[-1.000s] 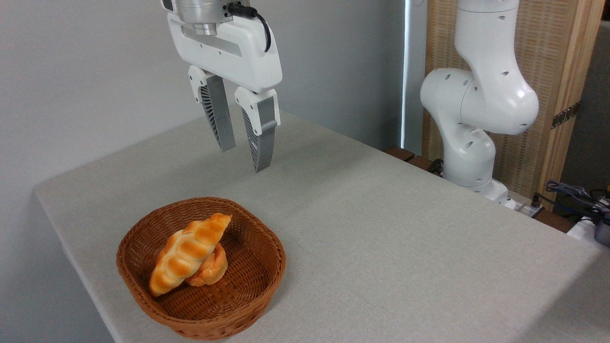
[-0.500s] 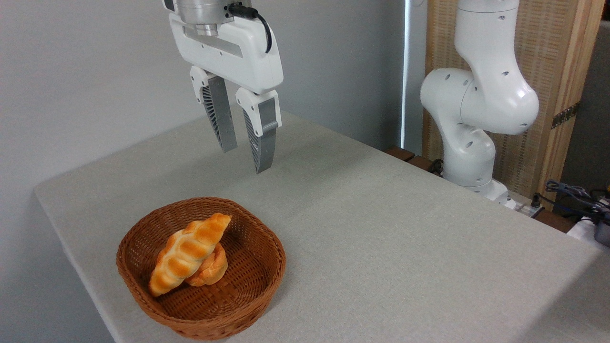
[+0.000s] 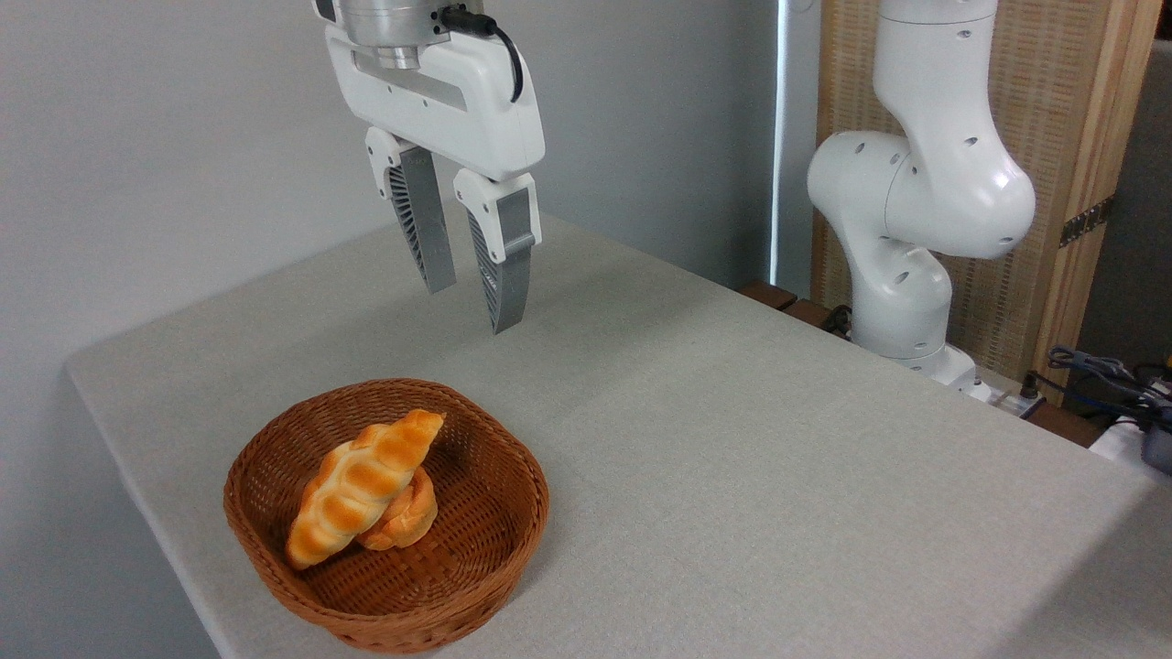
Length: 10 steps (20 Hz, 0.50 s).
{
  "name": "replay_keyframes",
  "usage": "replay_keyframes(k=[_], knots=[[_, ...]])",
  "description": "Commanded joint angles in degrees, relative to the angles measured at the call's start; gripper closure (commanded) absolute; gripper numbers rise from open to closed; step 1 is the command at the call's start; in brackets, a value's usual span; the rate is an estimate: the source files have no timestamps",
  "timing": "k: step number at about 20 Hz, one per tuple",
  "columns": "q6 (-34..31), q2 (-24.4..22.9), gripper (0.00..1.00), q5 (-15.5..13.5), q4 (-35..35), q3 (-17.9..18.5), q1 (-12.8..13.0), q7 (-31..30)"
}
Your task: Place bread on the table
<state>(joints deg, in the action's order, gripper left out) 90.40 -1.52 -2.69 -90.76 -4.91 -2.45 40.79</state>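
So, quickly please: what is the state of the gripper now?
Gripper: open and empty, hanging above the table, behind the basket where the bread lies.

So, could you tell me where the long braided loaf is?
The long golden braided loaf lies lower left, inside the brown wicker basket, resting on a small round bun.

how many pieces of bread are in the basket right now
2. The long braided loaf lies slantwise across the wicker basket, its upper end toward the rim. The small round bun sits beneath it, partly covered. More could be hidden under them.
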Motion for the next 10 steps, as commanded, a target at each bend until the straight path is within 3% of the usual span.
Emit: replay_keyframes(k=[1, 5, 10], knots=[[0.8, -0.2, 0.00, -0.2, -0.4, 0.1, -0.4, 1.4], [2.5, -0.4, 0.00, -2.1, -0.8, 0.1, -0.4, 1.4], [5.0, -0.9, 0.00, -2.2, -2.8, 0.1, -0.4, 1.4]])
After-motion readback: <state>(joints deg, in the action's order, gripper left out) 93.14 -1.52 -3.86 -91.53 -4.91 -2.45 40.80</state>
